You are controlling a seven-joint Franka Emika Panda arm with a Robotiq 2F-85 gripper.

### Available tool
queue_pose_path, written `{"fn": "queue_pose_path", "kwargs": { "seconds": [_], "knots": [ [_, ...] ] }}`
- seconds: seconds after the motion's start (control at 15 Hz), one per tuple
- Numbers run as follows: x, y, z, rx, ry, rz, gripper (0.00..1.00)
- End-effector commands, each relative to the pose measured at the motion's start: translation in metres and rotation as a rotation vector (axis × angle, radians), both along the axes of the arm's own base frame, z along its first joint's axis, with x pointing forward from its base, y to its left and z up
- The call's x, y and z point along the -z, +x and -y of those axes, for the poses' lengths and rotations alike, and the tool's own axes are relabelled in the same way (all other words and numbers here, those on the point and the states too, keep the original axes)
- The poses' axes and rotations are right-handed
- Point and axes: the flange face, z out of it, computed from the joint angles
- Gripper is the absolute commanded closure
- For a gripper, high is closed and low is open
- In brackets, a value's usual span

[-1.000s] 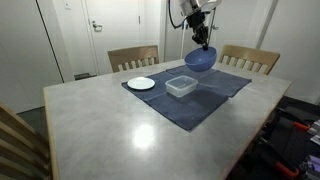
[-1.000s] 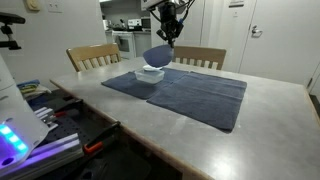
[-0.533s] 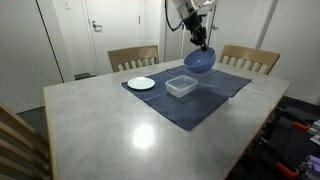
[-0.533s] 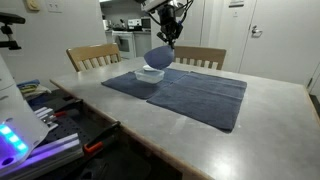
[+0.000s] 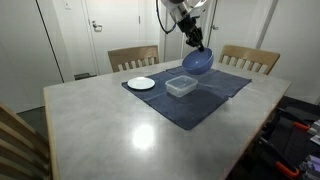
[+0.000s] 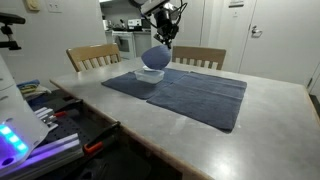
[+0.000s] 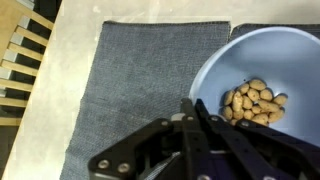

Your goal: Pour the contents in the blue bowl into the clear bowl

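Observation:
My gripper (image 5: 195, 40) is shut on the rim of the blue bowl (image 5: 199, 60) and holds it tilted in the air, above and just behind the clear bowl (image 5: 181, 86) on the dark cloth. In an exterior view the blue bowl (image 6: 155, 57) hangs right over the clear bowl (image 6: 152, 72). In the wrist view the gripper (image 7: 193, 106) pinches the near rim of the blue bowl (image 7: 215, 70), and several peanuts (image 7: 254, 103) lie heaped inside it. The clear bowl is out of the wrist view.
A dark blue-grey cloth (image 5: 210, 100) covers the far part of the grey table (image 5: 120, 130). A small white plate (image 5: 141, 83) sits on the cloth's corner. Wooden chairs (image 5: 133, 58) stand behind the table. A chair back (image 7: 25, 60) shows beside the table edge.
The arm has swung slightly, and the blue bowl has tipped a little more while staying above the clear bowl. The grip on the rim is unchanged.

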Motion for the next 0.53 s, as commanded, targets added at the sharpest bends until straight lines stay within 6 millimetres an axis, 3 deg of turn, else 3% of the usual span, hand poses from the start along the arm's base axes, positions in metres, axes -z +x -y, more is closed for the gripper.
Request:
{"fn": "queue_pose_path", "kwargs": {
  "seconds": [0.0,0.47],
  "knots": [
    [0.001,0.007,-0.017,0.002,-0.061,-0.034,0.99],
    [0.009,0.005,-0.038,0.015,-0.119,-0.094,0.99]
  ]
}}
